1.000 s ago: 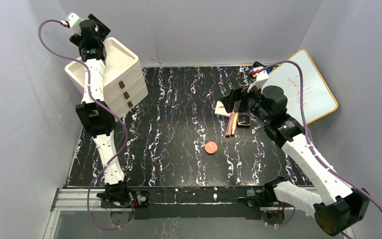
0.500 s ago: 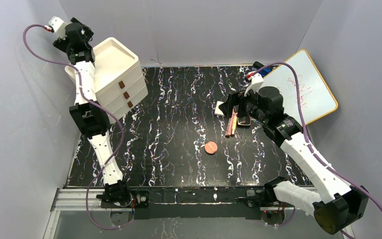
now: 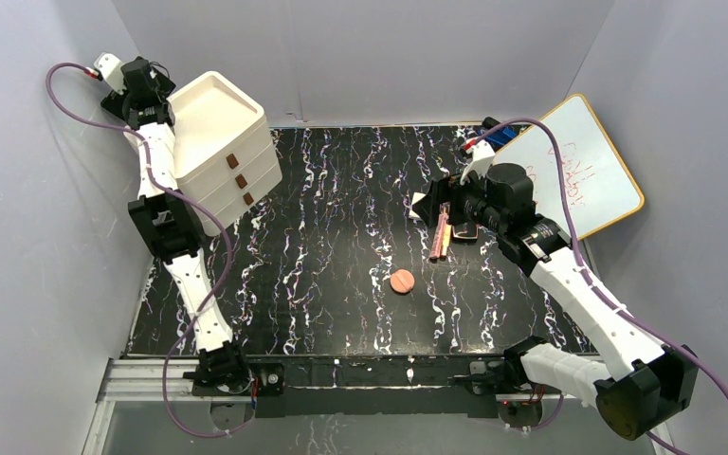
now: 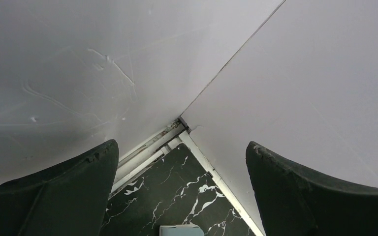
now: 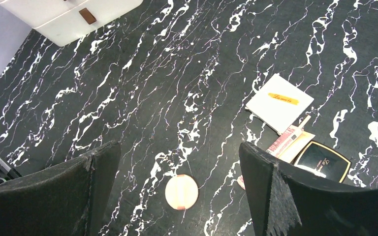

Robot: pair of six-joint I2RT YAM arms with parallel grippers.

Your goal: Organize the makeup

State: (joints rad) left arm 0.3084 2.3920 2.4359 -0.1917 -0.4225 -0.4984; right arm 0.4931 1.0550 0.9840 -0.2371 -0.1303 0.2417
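Four kinds of makeup lie on the table (image 3: 322, 246), none of it sorted yet.

1. Position of items
- The round copper disc (image 5: 181, 192) lies alone near the middle of the table, well apart from the rest and nearer to the arm bases.
- Farther back and to the right is a cluster: the white square palette (image 5: 279, 103), the slim sticks (image 5: 284, 140) and the dark square compact (image 5: 322, 160).
- The sticks meet the near corner of the palette and lie just beside the compact. Whether they overlap it cannot be told.

2. State of tools
- The right tool (image 5: 177, 147) hovers above the cluster, fingers spread wide, pinching nothing.
- The left tool (image 4: 181, 145) is raised at the far left, beside the white three-drawer box (image 3: 223, 152). Its fingers are spread and empty, and it faces the wall corner.

3. Hazards (judged)
- Crowding: closing on the cluster may catch two items at once or push a neighbour aside.
- Flat items: the palette, compact and disc sit low on the table, so the fingers may scrape the surface or slide off an edge.
- Round sticks may roll if nudged.
- The drawers of the box look flush. With nothing pulled out, only the top tray is ready to receive an item.
- The whiteboard (image 3: 578, 171) leans close behind the right arm, and a wide swing could strike it.
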